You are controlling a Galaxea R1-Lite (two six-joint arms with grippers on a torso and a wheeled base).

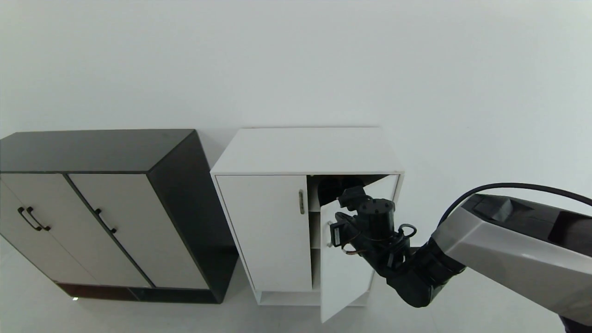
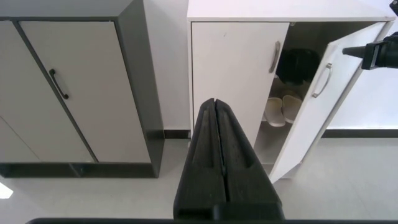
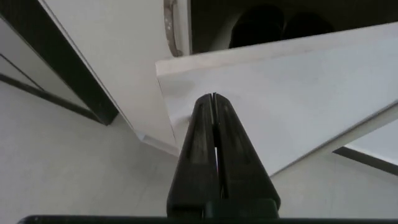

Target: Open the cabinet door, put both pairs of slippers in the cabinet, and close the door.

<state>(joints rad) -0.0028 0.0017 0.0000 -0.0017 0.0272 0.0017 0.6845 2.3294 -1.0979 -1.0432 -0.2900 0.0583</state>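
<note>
Black slippers [image 2: 298, 62] and white slippers [image 2: 283, 109] are shelved, so this looks like closing time. The right gripper [image 3: 214, 102], pinched shut and empty, is just beside the half-open door [image 1: 344, 277], which needs a steady push home.

Plain white wall [image 1: 296, 60], evenly lit. Pale floor [image 2: 348, 186] with dark skirting [image 2: 364, 132] at the wall base. Black cabinet [image 1: 180, 203] against the wall, with three light grey doors [image 1: 138, 231] shut and black handles [image 1: 105, 221].

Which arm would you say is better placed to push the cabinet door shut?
Right. The right end effector, shut, is close by the half-open door, ready to push. The left end effector hangs well back from the cabinet. Black slippers and white slippers are already inside.
</note>
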